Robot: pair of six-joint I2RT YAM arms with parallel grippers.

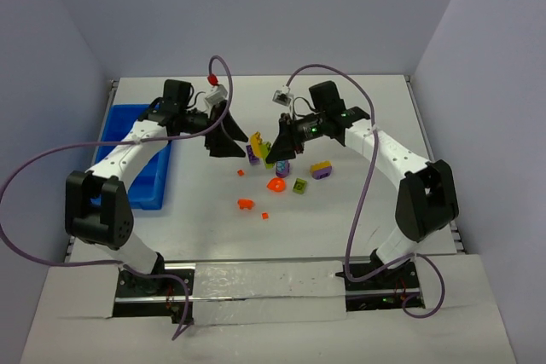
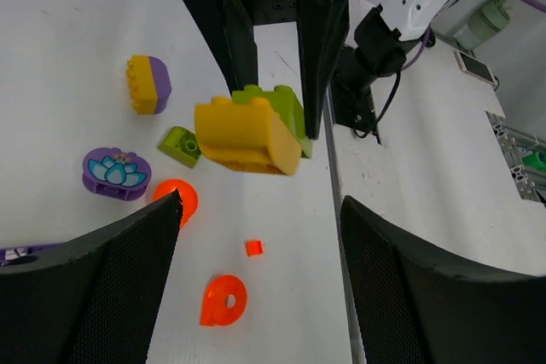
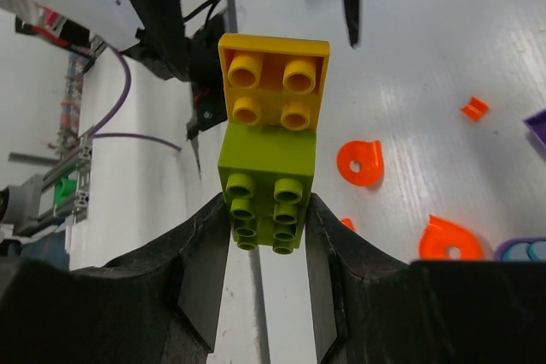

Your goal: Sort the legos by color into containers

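R arm: right gripper [image 3: 266,229] jaws are shut on the olive-green brick [image 3: 266,164], pinched by its sides and lifted clear of the tabletop [image 1: 358,228]. A yellow brick [image 3: 273,74] is studded onto the green one and juts past the jaw tips, unsupported.

L arm: left gripper [image 2: 260,210] jaws are spread wide, nothing held. The two-tone stack is seen just ahead of them; no contact visible.

The blue tray [image 1: 141,189] is at the left tabletop edge, well apart from the stack. Its compartments can't be read from the top view.

Risks (judged):
- The stack is two colours. If it is put in the tray unsplit, one half gets mis-sorted.
- A split prob. needs the L jaws closed on the yellow half. With an off-centre bite or twist, the green half could be levered out of the R grip.
- Glossy plastic may slip on the pads. A fall would land by the loose pieces: orange ring piece [image 2: 223,300], purple lotus tile [image 2: 117,172], yellow-purple brick [image 2: 148,84], lime bit [image 2: 179,147]. Scatter is likely.
- The wide L jaws are near the R arm's fingers; a clash is poss.

Materials/shapes:
- Bricks: hard moulded plastic, glossy, with hollow round studs in sets of four. The yellow one has a rounded shoulder.
- Orange bits look opaque.
- Lotus tile: scalloped outline, printed top.
- Jaw pads: black, fine mesh-like texture.
- Tabletop: white, matte, faintly streaked.
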